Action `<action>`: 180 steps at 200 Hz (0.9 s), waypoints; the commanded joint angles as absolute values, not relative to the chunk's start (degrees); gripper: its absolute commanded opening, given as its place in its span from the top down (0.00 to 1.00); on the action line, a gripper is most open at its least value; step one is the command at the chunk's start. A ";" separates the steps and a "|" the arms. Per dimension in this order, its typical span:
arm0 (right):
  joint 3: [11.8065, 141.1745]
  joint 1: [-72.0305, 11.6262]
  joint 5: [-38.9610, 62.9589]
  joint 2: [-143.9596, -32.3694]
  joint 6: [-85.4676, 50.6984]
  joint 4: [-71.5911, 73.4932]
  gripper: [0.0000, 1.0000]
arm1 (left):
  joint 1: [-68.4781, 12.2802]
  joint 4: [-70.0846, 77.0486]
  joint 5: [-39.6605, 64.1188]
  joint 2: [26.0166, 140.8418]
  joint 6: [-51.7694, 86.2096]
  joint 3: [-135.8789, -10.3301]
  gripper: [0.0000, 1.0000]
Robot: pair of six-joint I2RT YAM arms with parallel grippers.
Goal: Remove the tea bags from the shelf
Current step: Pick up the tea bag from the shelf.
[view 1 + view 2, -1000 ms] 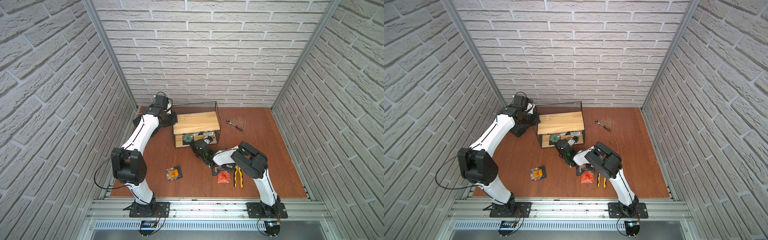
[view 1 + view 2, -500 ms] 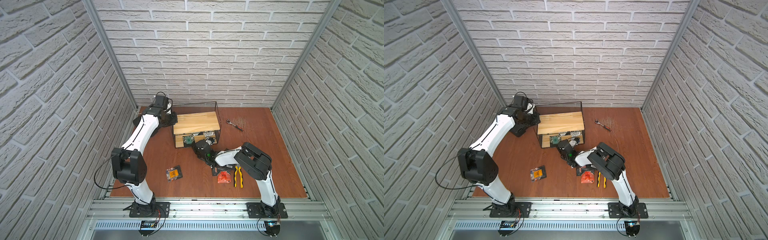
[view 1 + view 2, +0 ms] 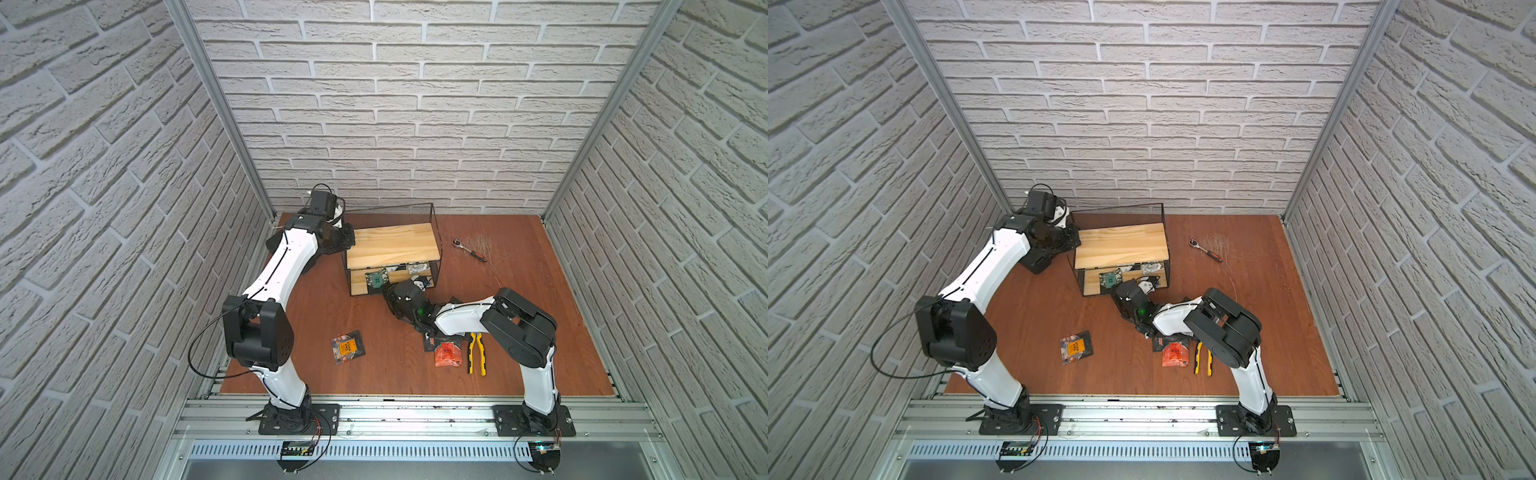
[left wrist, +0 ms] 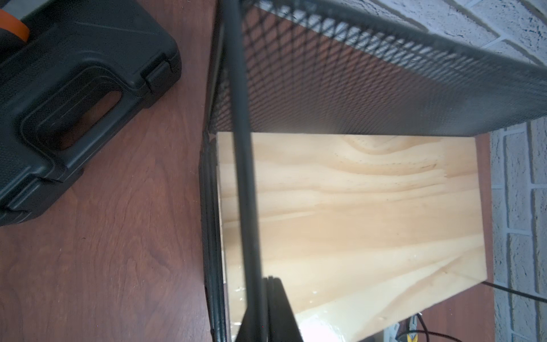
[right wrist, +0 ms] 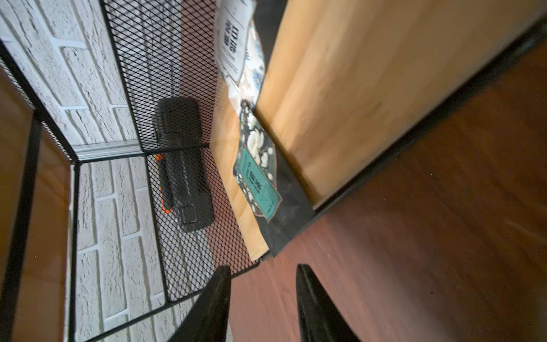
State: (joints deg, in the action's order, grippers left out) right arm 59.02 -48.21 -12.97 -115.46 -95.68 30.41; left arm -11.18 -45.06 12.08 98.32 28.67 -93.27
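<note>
The shelf (image 3: 392, 245) (image 3: 1121, 245) stands at the back of the table, its top board bare (image 4: 355, 222). On its lower board lie a green-label tea bag (image 3: 376, 279) (image 5: 257, 180) and a white-label one (image 3: 417, 268) (image 5: 233, 35). My right gripper (image 5: 262, 268) (image 3: 386, 292) is open and empty just in front of the green bag's overhanging corner. My left gripper (image 4: 268, 311) (image 3: 347, 243) is shut on the shelf's top wire rail at its left end. Off the shelf, an orange-label tea bag (image 3: 348, 346) and a red one (image 3: 448, 354) lie on the table.
A black tool case (image 4: 74, 88) lies left of the shelf, under my left arm. A ratchet wrench (image 3: 469, 249) lies to the shelf's right. Yellow-handled pliers (image 3: 478, 353) lie beside the red bag. Brick walls close in three sides.
My right gripper has gone from shut to open at the shelf's lower tier, and its arm shifted slightly. The left arm has not moved.
</note>
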 commanded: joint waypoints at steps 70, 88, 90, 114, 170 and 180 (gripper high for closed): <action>64.12 -48.34 -15.70 -122.87 -98.73 32.13 0.55 | -10.72 -45.69 12.13 99.36 27.42 -93.26 0.93; 64.86 -48.25 -16.36 -124.30 -100.22 32.52 0.57 | -10.72 -45.77 12.12 99.23 27.34 -93.21 0.93; 64.88 -48.25 -16.46 -124.37 -100.33 32.52 0.57 | -10.72 -45.76 12.06 99.25 27.33 -93.24 0.93; 64.86 -48.25 -18.13 -124.69 -101.79 31.57 0.61 | -10.81 -45.79 12.11 99.23 27.25 -93.24 0.93; 65.38 -48.25 -19.29 -124.89 -103.59 30.29 0.82 | -10.71 -45.78 12.29 99.22 27.17 -93.16 0.93; 65.41 -48.26 -19.50 -124.72 -103.58 30.36 0.85 | -10.71 -45.63 12.39 99.37 27.16 -93.16 0.93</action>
State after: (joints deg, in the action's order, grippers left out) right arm 64.53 -48.29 -17.17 -123.46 -103.02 30.65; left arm -11.18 -45.08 12.12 98.32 28.60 -93.27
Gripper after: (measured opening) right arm 0.184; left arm 0.074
